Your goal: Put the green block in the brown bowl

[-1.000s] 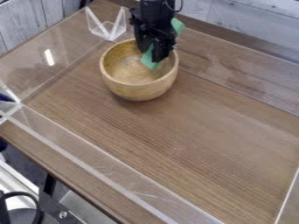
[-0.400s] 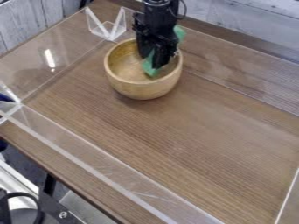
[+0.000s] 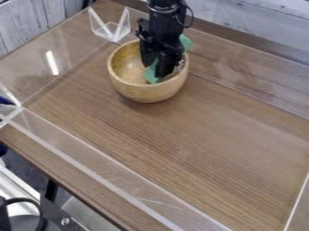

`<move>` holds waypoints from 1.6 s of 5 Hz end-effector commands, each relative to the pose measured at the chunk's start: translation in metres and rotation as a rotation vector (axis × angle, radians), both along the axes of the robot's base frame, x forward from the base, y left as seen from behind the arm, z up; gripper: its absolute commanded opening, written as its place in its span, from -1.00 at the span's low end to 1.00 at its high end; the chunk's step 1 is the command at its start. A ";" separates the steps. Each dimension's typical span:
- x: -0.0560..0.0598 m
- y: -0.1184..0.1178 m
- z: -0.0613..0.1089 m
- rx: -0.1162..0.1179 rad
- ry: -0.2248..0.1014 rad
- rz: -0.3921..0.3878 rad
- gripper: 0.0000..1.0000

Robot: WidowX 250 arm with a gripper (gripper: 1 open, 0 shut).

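Note:
The brown bowl (image 3: pixel 135 85) is a round light wooden bowl standing on the table at the upper middle of the camera view. My gripper (image 3: pixel 158 69) points straight down into the bowl's right half. Its black fingers are shut on the green block (image 3: pixel 157 73), a long green bar that slants through the gripper, its lower end beside the fingertips inside the bowl and its other end sticking out at the gripper's upper right, above the rim. Whether the block touches the bowl's floor I cannot tell. The arm hides the bowl's far right rim.
Low clear plastic walls (image 3: pixel 49 54) fence the wooden table (image 3: pixel 182 144) on all sides. A clear plastic stand (image 3: pixel 108 25) sits behind the bowl at the back left.
The bowl has shifted slightly to the right and up in the picture. The gripper with the block sits a little lower inside it.

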State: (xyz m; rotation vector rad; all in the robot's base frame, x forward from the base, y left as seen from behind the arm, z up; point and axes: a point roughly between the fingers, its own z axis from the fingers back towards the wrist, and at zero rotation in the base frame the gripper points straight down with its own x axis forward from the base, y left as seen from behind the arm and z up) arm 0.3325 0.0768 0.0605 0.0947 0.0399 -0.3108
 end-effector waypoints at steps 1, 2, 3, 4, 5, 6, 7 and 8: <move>0.010 0.002 0.034 0.018 -0.086 -0.016 -1.00; 0.012 0.004 0.037 0.017 -0.077 -0.025 -1.00; 0.008 0.004 0.033 -0.010 -0.077 -0.036 -1.00; 0.004 0.006 0.025 -0.037 -0.067 -0.050 -1.00; -0.002 0.004 0.020 -0.046 -0.062 -0.044 -1.00; -0.011 0.004 0.014 -0.056 -0.058 -0.030 1.00; -0.017 0.004 0.000 -0.060 -0.065 -0.053 -1.00; -0.016 0.006 -0.003 -0.048 -0.056 -0.049 -1.00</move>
